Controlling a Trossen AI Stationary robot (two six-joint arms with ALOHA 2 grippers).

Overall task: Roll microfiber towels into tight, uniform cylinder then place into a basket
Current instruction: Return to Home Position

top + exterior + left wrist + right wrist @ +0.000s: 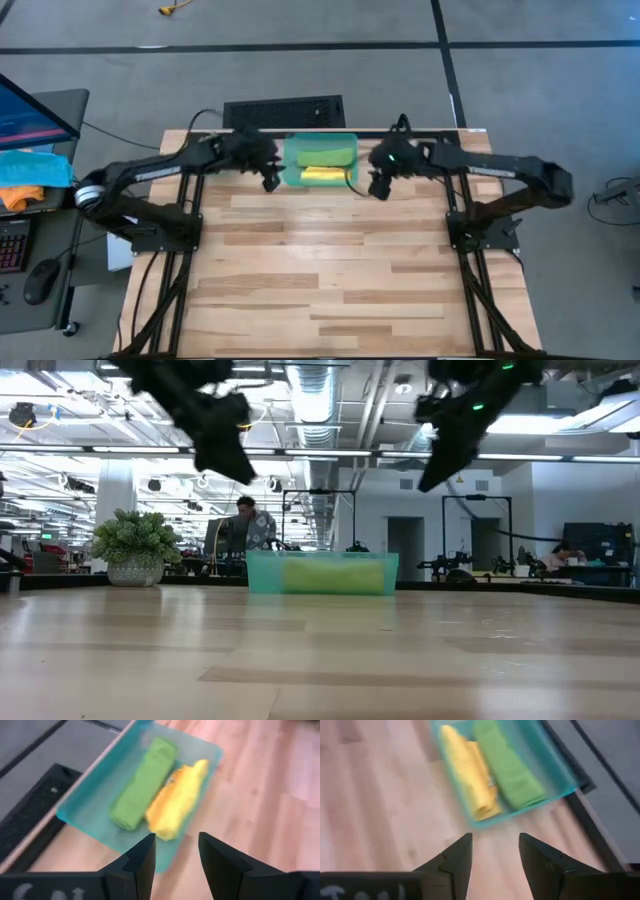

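Note:
The teal-green basket (320, 162) stands at the table's far edge, in the middle. The rolled lime green towel (320, 154) and the rolled yellow towel (322, 175) lie side by side inside it, the green one on the far side; both also show in the left wrist view, green (142, 785) and yellow (175, 802), and in the right wrist view. My left gripper (270, 180) hangs open and empty above the table, left of the basket. My right gripper (378, 186) hangs open and empty, right of the basket.
A black panel (284, 112) lies beyond the table's far edge behind the basket. A fuzzy green plant in a pot (135, 550) shows at the far left in the low view. A desk with cyan and orange cloths (30, 175) stands left of the table. The near tabletop (320, 280) is bare wood.

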